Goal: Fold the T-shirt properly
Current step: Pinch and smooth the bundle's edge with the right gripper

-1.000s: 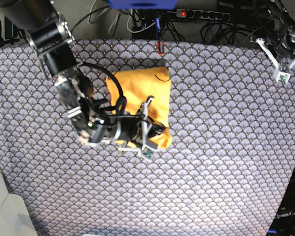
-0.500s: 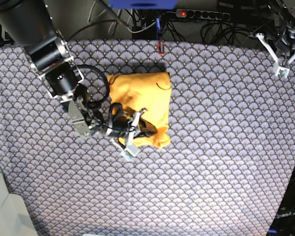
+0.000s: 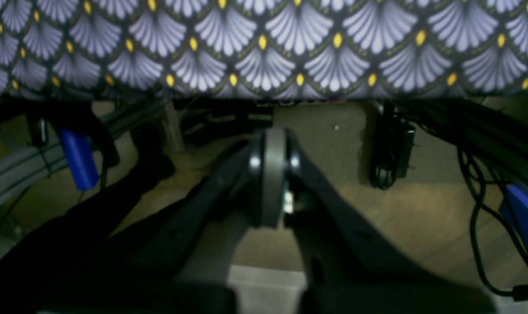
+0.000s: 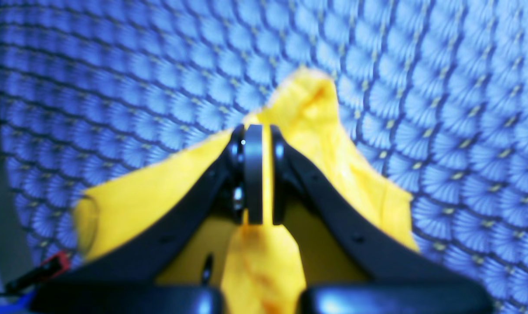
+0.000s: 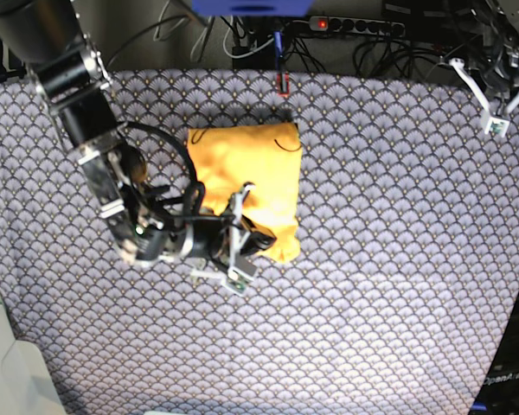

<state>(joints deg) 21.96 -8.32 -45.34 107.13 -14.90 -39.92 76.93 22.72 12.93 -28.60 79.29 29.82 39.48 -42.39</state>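
The yellow-orange T-shirt (image 5: 251, 169) lies folded into a rough rectangle on the patterned table, a little left of centre. My right gripper (image 5: 261, 237) is at its near edge. In the right wrist view this gripper (image 4: 255, 174) is shut and empty above the T-shirt (image 4: 316, 126), and cloth shows behind the fingers. My left gripper (image 5: 506, 82) hangs at the far right corner, well away from the garment. The left wrist view shows it (image 3: 274, 174) shut and empty, past the table's edge.
A scallop-patterned cloth (image 5: 381, 259) covers the whole table. Behind the far edge lie a power strip (image 5: 355, 24) and cables, with a small red clip (image 5: 282, 84) on that edge. A white surface (image 5: 9, 372) sits at the near left corner.
My right arm swung left, then back down and right, holding nothing. The shirt's left side looks about the same. My left arm has barely moved.
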